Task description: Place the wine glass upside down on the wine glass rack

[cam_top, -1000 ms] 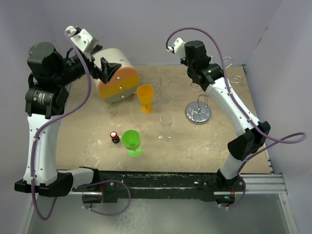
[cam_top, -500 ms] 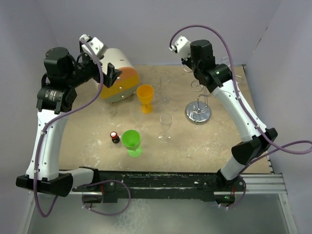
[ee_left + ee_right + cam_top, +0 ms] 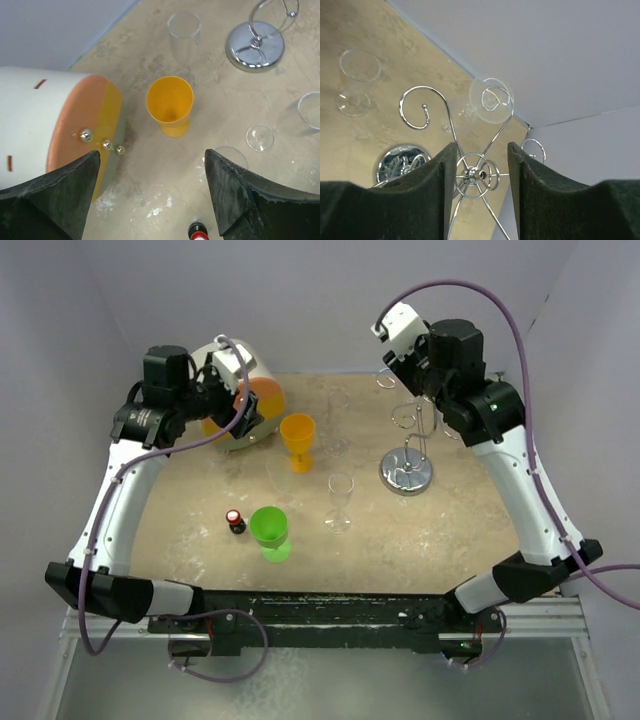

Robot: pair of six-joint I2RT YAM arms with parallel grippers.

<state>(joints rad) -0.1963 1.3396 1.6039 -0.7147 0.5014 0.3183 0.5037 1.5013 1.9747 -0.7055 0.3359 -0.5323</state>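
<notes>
A clear wine glass (image 3: 491, 100) hangs upside down with its round foot resting in a looped arm of the silver wine glass rack (image 3: 479, 175). My right gripper (image 3: 480, 150) is open above the rack's hub, one finger on each side, holding nothing. From above, the right gripper (image 3: 422, 388) hovers over the wine glass rack (image 3: 407, 472), and the hung glass is hard to make out there. My left gripper (image 3: 151, 160) is open and empty, high over the table near the orange cup (image 3: 170, 105). In the top view the left gripper (image 3: 243, 410) is in front of the drum.
A white-and-orange drum (image 3: 240, 395) lies at the back left. An orange cup (image 3: 297, 440), a green cup (image 3: 270, 532) and a small red-capped bottle (image 3: 235, 521) stand mid-table. Clear glasses stand at centre (image 3: 340, 502) and at the back (image 3: 338, 418). Walls close in behind and right.
My right gripper has opened wider and lifted up and back right from the rack's arms. My left arm has moved down, bringing its open gripper over the drum's front.
</notes>
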